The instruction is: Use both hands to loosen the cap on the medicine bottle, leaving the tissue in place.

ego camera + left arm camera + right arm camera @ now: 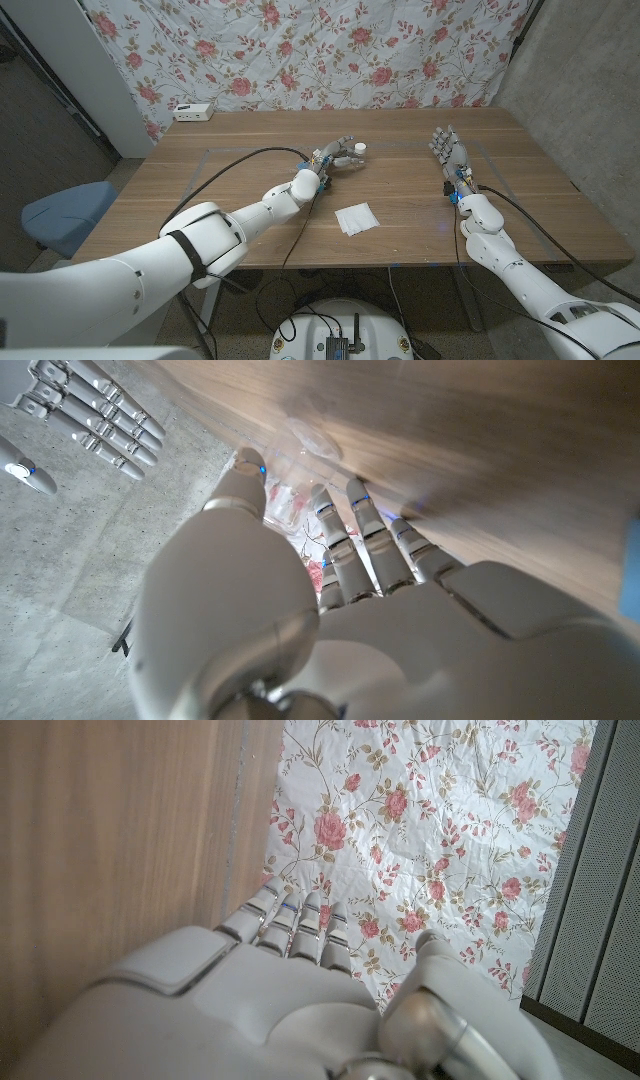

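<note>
One left hand (337, 153) hides most of the medicine bottle (356, 152).

Small medicine bottle with white cap (357, 152) is sitting mid-table toward the far edge, between the left hand's (335, 156) open fingers; its body is mostly hidden. Flat, square white tissue (356, 218) is lying nearer the near edge, well apart from the bottle.
</note>
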You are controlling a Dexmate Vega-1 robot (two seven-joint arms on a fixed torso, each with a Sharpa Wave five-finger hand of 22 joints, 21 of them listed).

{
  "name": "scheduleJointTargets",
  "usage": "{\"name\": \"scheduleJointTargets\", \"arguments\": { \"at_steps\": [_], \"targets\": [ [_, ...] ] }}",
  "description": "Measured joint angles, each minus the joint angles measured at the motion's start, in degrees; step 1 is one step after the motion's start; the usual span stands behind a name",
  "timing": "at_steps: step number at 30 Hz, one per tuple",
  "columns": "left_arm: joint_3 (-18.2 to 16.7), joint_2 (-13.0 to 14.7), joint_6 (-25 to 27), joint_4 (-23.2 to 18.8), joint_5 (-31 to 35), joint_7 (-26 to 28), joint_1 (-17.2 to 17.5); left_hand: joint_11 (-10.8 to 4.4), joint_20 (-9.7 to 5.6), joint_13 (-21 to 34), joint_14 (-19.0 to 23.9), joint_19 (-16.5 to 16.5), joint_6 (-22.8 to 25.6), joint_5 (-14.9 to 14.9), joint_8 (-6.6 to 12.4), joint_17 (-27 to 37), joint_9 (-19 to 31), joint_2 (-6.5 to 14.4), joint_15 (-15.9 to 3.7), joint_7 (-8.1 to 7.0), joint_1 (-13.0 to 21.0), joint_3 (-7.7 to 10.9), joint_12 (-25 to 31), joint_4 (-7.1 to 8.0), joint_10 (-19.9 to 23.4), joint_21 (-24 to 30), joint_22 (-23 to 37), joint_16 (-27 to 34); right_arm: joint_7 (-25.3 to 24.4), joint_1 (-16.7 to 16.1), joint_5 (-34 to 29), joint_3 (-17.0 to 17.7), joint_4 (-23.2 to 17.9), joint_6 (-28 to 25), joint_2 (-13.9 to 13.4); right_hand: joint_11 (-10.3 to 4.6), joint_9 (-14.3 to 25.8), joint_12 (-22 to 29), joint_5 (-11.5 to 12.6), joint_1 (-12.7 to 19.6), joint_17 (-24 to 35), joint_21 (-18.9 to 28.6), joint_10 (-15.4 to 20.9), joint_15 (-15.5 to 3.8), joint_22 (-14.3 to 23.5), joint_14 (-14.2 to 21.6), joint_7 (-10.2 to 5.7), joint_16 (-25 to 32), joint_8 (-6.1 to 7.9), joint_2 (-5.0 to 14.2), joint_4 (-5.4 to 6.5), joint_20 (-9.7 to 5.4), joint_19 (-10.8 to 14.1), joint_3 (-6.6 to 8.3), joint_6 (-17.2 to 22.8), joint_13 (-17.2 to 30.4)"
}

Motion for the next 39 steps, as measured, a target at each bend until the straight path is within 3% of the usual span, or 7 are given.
{"name": "scheduleJointTargets", "arguments": {
  "at_steps": [7, 8, 15, 16, 22, 23, 39],
  "targets": [
    [-0.35, 0.97, 2.07, -2.34, 0.46, 0.79, 0.83, 0.0, 0.0, 0.21, 0.21, 0.0, 0.31, 0.0, 0.0, -0.03, 0.0, 0.06, -0.2, 0.3, 0.07, -0.41, -0.01, -0.07, 0.0, 0.0, 0.0, -0.24, -0.12, -0.3, -0.03, -0.04, -0.81, -0.08, -0.25, 0.0, 0.0, 0.0, 0.0, 0.0, 0.0, 0.0, 0.0, 0.0, 0.0, 0.0, 0.0, 0.0, 0.0, 0.0, 0.0, 0.0, 0.0, 0.0, 0.0, 0.0],
    [-0.85, 2.44, 2.5, -6.07, 0.6, 0.9, 2.13, 0.0, 0.0, 0.21, 0.21, 0.0, 0.31, 0.0, 0.0, -0.03, 0.0, 0.06, -0.2, 0.3, 0.07, -0.47, -0.01, 0.0, 0.0, 0.0, 0.0, -0.38, -0.15, -0.33, -0.09, -0.07, -0.89, -0.4, -0.28, 0.0, 0.0, 0.0, 0.0, 0.0, 0.0, 0.0, 0.0, 0.0, 0.0, 0.0, 0.0, 0.0, 0.0, 0.0, 0.0, 0.0, 0.0, 0.0, 0.0, 0.0],
    [-1.44, 4.05, 4.9, -10.07, 1.4, 1.56, 3.53, 0.3, 0.0, 0.21, 0.51, -0.01, 0.53, 0.0, 0.0, -0.03, 0.0, 0.06, -0.51, 0.52, 0.06, -0.47, -0.01, 0.0, 0.3, 0.0, 0.0, -0.39, -0.13, -0.36, -0.17, -0.41, -1.38, -0.7, -0.37, 0.0, 0.0, 0.0, 0.0, 0.0, 0.0, 0.0, 0.0, 0.0, 0.0, 0.0, 0.0, 0.0, 0.0, 0.0, -0.24, 0.0, 0.0, 0.25, 0.0, 0.0],
    [-1.86, 5.01, 5.26, -12.59, 1.54, 1.67, 4.41, 0.3, 0.0, 0.21, 0.52, -0.01, 0.62, 0.0, 0.0, -0.03, 0.0, 0.06, -0.5, 0.61, 0.06, -0.58, -0.01, 0.1, 0.3, 0.0, 0.0, -0.39, -0.06, -0.37, -0.3, -0.43, -1.41, -0.86, -0.38, 0.0, 0.0, 0.0, 0.0, 0.0, 0.0, 0.0, 0.0, 0.0, 0.0, 0.0, 0.0, 0.0, 0.0, 0.0, -0.24, 0.0, 0.0, 0.25, 0.0, 0.0],
    [-2.65, 6.69, 7.21, -16.85, 2.07, 2.09, 6.03, 0.3, -0.1, 0.21, 0.59, 0.51, 0.62, -0.3, 0.0, -0.02, 0.0, 0.16, -0.42, 0.61, 0.16, -0.94, -0.01, 0.01, 0.3, -0.01, 0.0, -0.38, 0.0, -0.42, -0.5, -0.77, -2.18, -1.28, -0.65, 0.0, 0.0, 0.0, 0.0, -0.01, 0.0, 0.0, 0.0, 0.0, 0.0, 0.0, 0.0, 0.0, 0.0, -0.01, -0.24, 0.01, 0.0, 0.25, 0.0, 0.0],
    [-3.12, 7.51, 7.62, -19.14, 2.19, 2.18, 6.95, 0.3, -0.1, 0.21, 0.6, 0.51, 0.62, -0.3, 0.0, -0.02, 0.0, 0.23, -0.42, 0.61, 0.23, -0.95, -0.01, 0.0, 0.3, -0.01, 0.0, -0.38, 0.0, -0.48, -0.68, -0.88, -2.46, -1.55, -0.76, 0.0, 0.0, 0.0, 0.0, -0.01, 0.0, 0.0, 0.0, 0.0, 0.0, 0.0, 0.0, 0.0, 0.0, -0.01, -0.24, 0.0, 0.0, 0.24, 0.0, 0.0],
    [-5.34, 11.17, 12.48, -29.65, 3.2, 2.34, 11.25, 0.31, 0.1, 0.19, 1.1, 0.71, 0.62, -0.51, -0.27, -0.01, 0.0, 0.29, -0.73, 0.6, 0.29, -1.35, -0.24, 0.4, 0.92, -0.01, 0.0, -0.73, -1.36, -1.16, -3.24, -2.35, -7.26, -4.35, -2.9, 0.0, 0.0, 0.0, 0.0, -0.32, 0.0, 0.0, 0.0, 0.0, 0.0, 0.0, 0.0, 0.0, 0.0, 0.15, -0.24, 0.0, 0.0, 0.24, 0.0, 0.0]
  ]
}}
